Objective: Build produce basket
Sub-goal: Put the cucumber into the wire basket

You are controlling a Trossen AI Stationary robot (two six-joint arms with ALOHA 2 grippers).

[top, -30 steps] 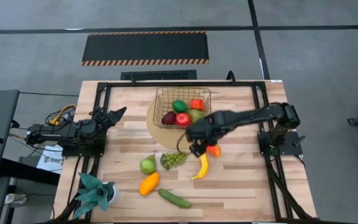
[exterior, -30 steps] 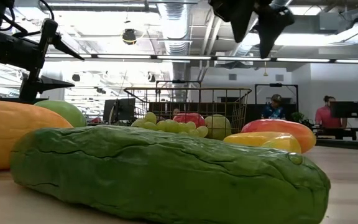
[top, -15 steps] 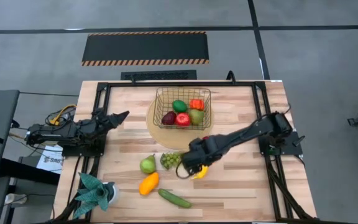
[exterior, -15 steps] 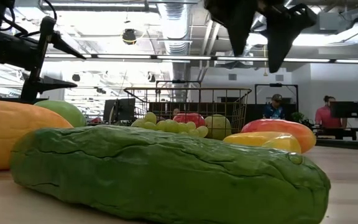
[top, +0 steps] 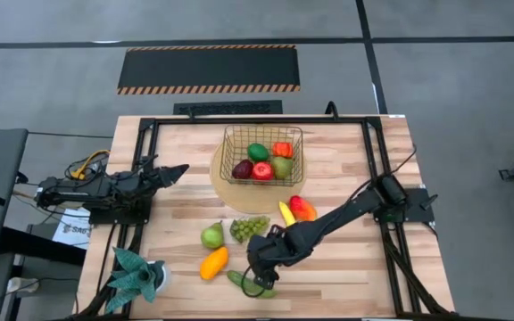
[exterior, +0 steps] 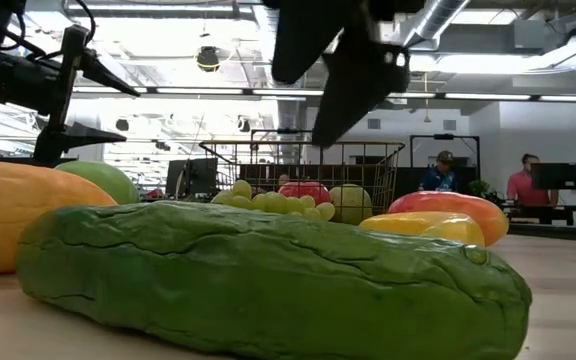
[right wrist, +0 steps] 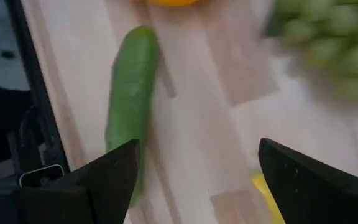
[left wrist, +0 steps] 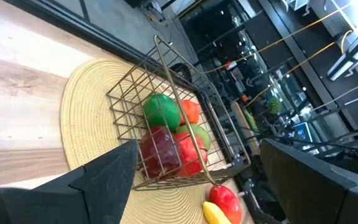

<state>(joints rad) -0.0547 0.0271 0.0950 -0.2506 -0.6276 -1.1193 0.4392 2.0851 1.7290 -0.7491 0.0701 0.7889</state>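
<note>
- The right gripper (top: 259,278) hangs over the front of the table, jaws spread wide and holding nothing, directly above the long green cucumber (top: 250,284).
- In the right wrist view the cucumber (right wrist: 128,106) lies flat on the pale wooden table (right wrist: 197,124), partly behind the left dark finger.
- Just beside it lie the orange-yellow mango (top: 213,263), the green pear (top: 211,235) and the bunch of green grapes (top: 249,228).
- Farther back, a yellow banana (top: 286,213) touches a red-orange fruit (top: 302,208).
- The squarish dark wire-grid basket (top: 261,154) stands on a round tan woven mat (top: 224,187) and holds several red and green fruits.
- The left gripper (top: 169,171) waits at the table's left edge, jaws open and empty.
- A teal spiky-leaved potted plant (top: 135,274) stands at the front left corner.
</note>
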